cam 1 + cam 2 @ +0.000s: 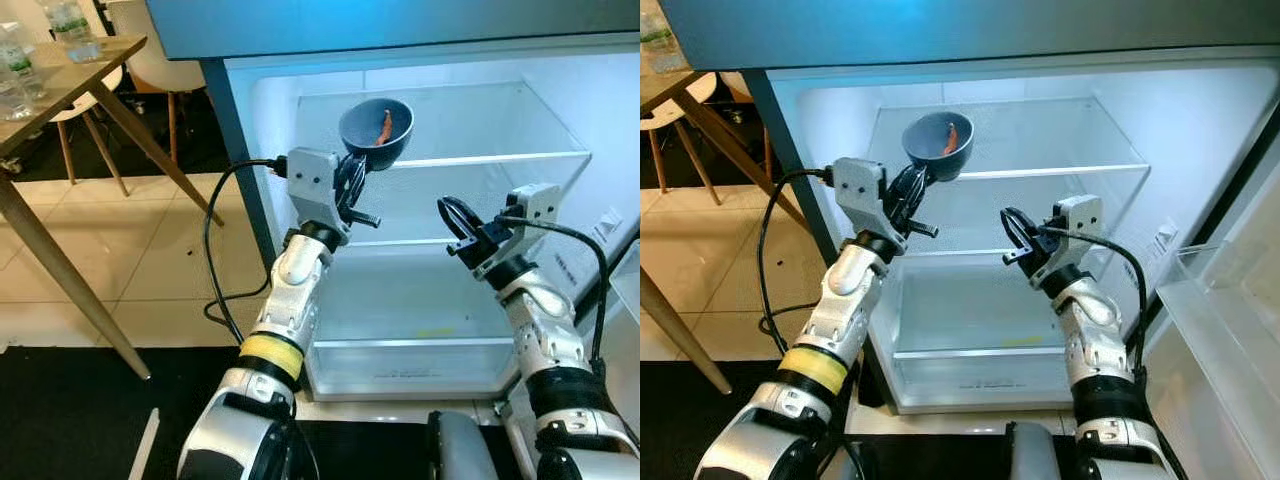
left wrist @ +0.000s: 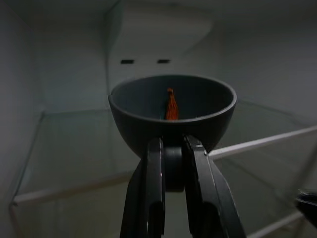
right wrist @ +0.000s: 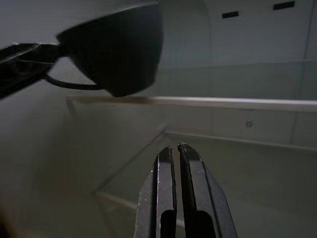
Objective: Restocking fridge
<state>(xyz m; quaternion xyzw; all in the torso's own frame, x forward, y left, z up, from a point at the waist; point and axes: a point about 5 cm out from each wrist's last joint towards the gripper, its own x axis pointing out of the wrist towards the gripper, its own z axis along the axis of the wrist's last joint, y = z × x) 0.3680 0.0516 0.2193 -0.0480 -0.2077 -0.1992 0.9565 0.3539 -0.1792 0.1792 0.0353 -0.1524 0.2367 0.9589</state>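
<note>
A dark blue-grey cup (image 1: pixel 376 130) with an orange strip of food (image 1: pixel 385 127) inside it hangs in the air at the front left of the open fridge. It is level with the upper glass shelf (image 1: pixel 500 157). My left gripper (image 1: pixel 352 172) is shut on the cup's handle; in the left wrist view its fingers (image 2: pixel 154 163) clamp the handle. My right gripper (image 1: pixel 452 222) hovers lower and to the right, in front of the middle shelf. It is shut with nothing in it, its fingers (image 3: pixel 166 163) pressed together.
The fridge's shelves are bare, with a clear drawer (image 1: pixel 400 352) at the bottom. The open door with its bins (image 1: pixel 1220 310) stands on the right. A wooden table (image 1: pixel 70 80) with water bottles (image 1: pixel 68 22) and chairs (image 1: pixel 160 60) stands at the left.
</note>
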